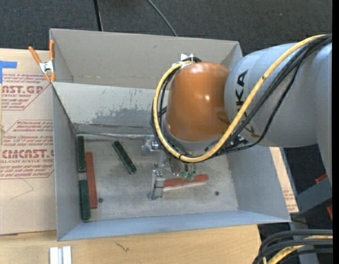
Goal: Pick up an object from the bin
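My gripper (157,188) is low over the bin floor, right of centre and near the front wall, mostly covered by the orange dome above it. A thin red stick (187,182) lies flat on the floor directly beside the gripper, stretching away to its right. I cannot make out whether the stick is in its grasp. A short dark green stick (124,157) lies at an angle on the floor to the gripper's left, apart from it.
Along the bin's left wall lie a dark green stick (81,154), a long red stick (91,180) and another dark green stick (84,200), close together. The arm comes in from the right over the bin's right half.
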Controlling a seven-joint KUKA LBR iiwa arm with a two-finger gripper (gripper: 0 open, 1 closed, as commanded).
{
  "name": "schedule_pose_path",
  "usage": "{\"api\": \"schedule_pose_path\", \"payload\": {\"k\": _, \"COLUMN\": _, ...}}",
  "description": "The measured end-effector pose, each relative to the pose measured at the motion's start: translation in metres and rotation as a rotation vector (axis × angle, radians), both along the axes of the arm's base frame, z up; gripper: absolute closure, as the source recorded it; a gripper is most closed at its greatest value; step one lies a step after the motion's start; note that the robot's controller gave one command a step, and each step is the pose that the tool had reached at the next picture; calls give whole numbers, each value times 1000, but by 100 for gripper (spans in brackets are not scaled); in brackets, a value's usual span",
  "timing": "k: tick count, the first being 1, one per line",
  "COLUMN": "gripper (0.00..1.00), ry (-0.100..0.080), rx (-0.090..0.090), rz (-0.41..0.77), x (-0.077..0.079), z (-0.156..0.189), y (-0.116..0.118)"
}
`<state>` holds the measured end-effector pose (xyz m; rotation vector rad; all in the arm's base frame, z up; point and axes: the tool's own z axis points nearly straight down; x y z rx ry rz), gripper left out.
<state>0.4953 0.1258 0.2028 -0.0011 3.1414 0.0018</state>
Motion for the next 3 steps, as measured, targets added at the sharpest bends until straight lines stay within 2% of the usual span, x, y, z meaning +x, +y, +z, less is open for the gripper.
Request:
{"api": "schedule_pose_path", "payload": {"k": 1, "gripper": 0, "ry": 0, "rx": 0, "rz": 0, "x": 0, "z": 0, "y": 0}}
{"api": "schedule_pose_path", "payload": {"k": 2, "gripper": 0, "ry": -6, "rx": 0, "rz": 88, "x": 25, "z": -59, "y": -47}}
{"api": "schedule_pose_path", "payload": {"k": 3, "gripper": 0, "ry": 1, "rx": -1, "rz": 112, "x": 69, "z": -82, "y": -68}}
